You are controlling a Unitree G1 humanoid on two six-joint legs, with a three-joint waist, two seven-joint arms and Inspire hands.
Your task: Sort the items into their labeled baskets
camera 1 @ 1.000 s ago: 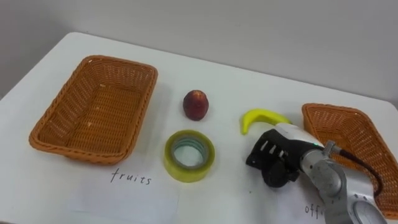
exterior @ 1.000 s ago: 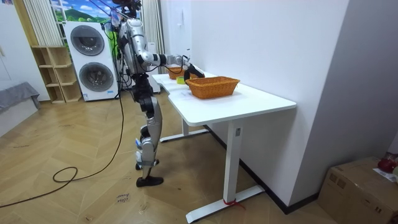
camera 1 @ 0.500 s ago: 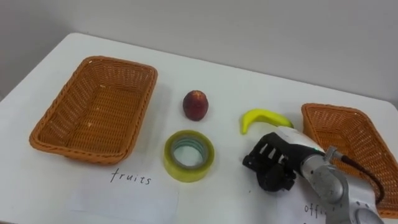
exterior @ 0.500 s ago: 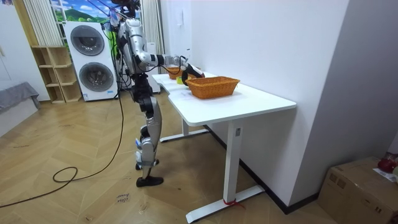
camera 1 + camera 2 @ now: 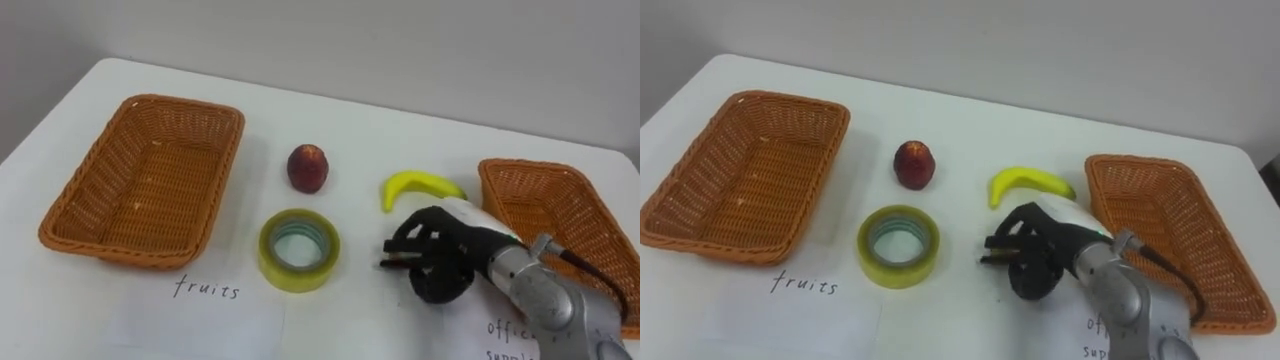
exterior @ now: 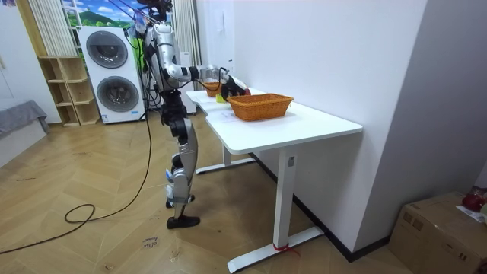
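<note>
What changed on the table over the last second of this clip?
The right hand has edged a little to the robot's left, from below the banana toward the tape roll, its fingers now reaching out more toward the roll. It holds a thin, pen-like object. The view itself shifted slightly. Tape roll, banana, red fruit, the left basket and the right basket lie as before, with both baskets empty.

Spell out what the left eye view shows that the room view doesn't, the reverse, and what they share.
Left eye view: red fruit, banana, yellow tape roll and a handwritten label told apart, plus the right hand with closing fingers, apart from the tape, holding a thin, pen-like object. Room view: the robot standing at the table's end, stacked washing machines, a shelf, wood floor, a cardboard box. Both: white table, wicker basket on its right, the right hand out over it.
</note>
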